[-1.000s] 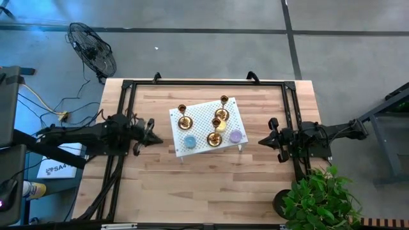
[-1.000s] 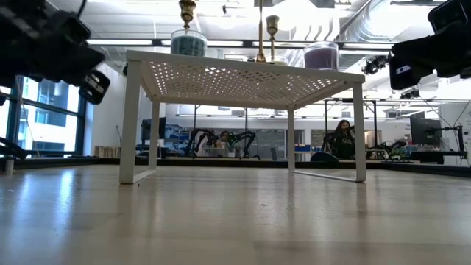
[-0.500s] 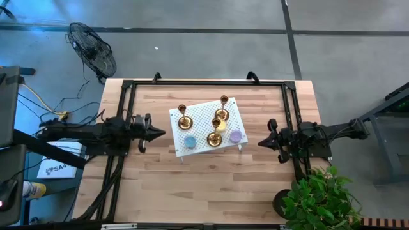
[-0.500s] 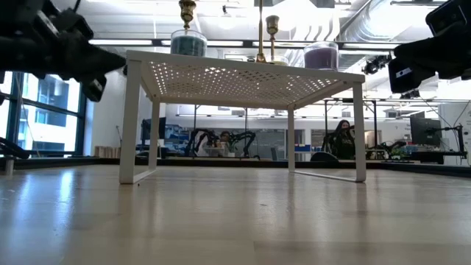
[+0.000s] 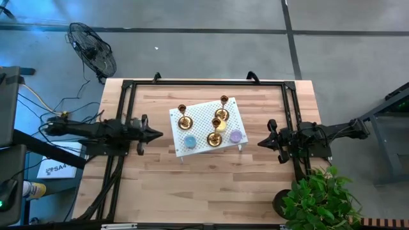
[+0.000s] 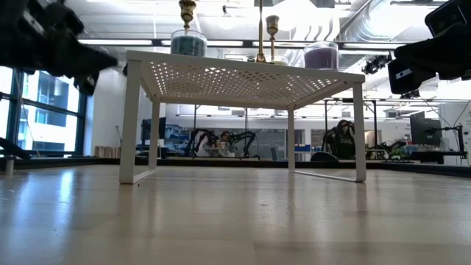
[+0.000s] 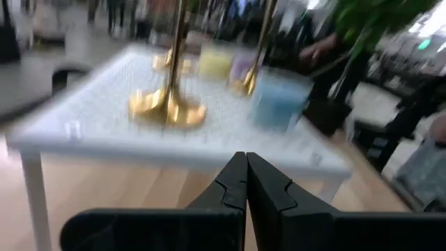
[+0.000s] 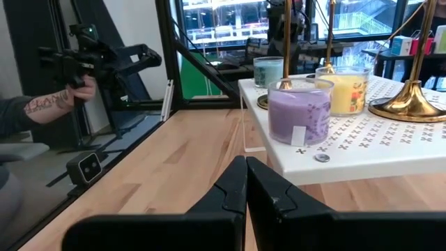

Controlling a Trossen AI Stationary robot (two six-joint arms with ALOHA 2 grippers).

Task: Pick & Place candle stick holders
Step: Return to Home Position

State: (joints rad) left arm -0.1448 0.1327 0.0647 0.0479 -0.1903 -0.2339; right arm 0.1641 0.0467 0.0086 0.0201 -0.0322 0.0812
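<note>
Three gold candle stick holders stand upright on their round bases on a white perforated stand (image 5: 198, 115): one at its left (image 5: 184, 119), one at its far right (image 5: 223, 102), one near the middle (image 5: 215, 135). Their stems rise above the stand in the low view (image 6: 188, 13). My left gripper (image 5: 158, 134) is shut and empty, left of the stand, level with its top (image 7: 246, 164). My right gripper (image 5: 261, 142) is shut and empty, right of the stand (image 8: 245, 167).
Blue (image 5: 190, 142), yellow (image 5: 221, 126) and purple (image 5: 236, 136) jar candles stand on the stand among the holders. A black frame (image 5: 192, 83) runs round the table. A potted plant (image 5: 316, 198) stands at the near right corner. A person's hand (image 8: 77, 87) shows beyond the table.
My left gripper has risen, turned about its axis to lie level, and moved a little toward the white stand. The holders and candles have stayed in place.
</note>
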